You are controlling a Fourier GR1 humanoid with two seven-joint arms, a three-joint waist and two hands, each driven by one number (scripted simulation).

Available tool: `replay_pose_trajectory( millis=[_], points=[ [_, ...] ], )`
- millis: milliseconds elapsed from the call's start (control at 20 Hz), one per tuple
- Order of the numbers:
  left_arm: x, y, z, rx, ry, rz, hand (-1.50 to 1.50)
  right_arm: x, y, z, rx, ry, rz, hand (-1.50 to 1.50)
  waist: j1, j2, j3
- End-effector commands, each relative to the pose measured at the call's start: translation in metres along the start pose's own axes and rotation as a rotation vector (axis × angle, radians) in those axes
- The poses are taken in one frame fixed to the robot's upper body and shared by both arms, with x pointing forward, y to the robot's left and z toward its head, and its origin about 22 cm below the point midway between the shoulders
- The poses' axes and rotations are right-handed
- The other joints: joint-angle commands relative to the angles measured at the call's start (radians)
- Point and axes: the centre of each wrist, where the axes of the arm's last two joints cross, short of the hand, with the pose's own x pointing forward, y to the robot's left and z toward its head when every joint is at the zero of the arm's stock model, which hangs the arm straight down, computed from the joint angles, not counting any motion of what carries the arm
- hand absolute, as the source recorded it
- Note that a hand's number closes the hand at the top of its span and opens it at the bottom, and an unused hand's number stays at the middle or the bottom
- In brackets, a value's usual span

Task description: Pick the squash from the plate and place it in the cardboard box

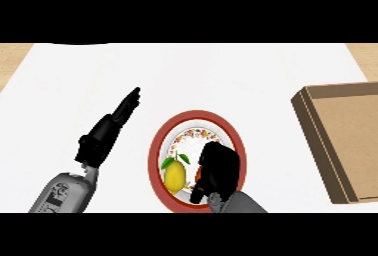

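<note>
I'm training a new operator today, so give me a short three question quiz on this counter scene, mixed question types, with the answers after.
1. True or false: the squash lies on the plate.
2. Which hand is over the plate? A) left hand B) right hand
3. Fill in: the cardboard box sits at the view's ____ side.

Key: 1 true. 2 B. 3 right.
</note>
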Motion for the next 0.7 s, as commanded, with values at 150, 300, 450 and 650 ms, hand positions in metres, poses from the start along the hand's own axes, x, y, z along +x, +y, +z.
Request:
replay_pose_trajectory(
  millis=[150, 300, 450, 650],
  points=[
    [-0.004, 0.004, 0.007, 0.027, 0.022, -0.013, 0.00, -0.109, -0.009, 0.010, 0.015, -0.323, 0.221, 1.50, -0.045, -0.001, 0.003],
    [-0.002, 0.011, 0.004, 0.052, 0.029, 0.009, 0.00, -0.136, -0.015, 0.022, 0.016, -0.537, 0.271, 1.50, -0.062, -0.007, 0.005],
    [0.000, 0.015, 0.006, 0.077, 0.016, 0.008, 0.00, -0.174, -0.054, 0.019, -0.119, -0.645, 0.308, 1.50, -0.084, -0.010, 0.004],
    [-0.007, 0.020, 0.014, 0.082, 0.045, 0.015, 0.00, -0.210, -0.101, 0.025, -0.213, -0.723, 0.263, 1.50, -0.100, -0.006, 0.004]
  ],
)
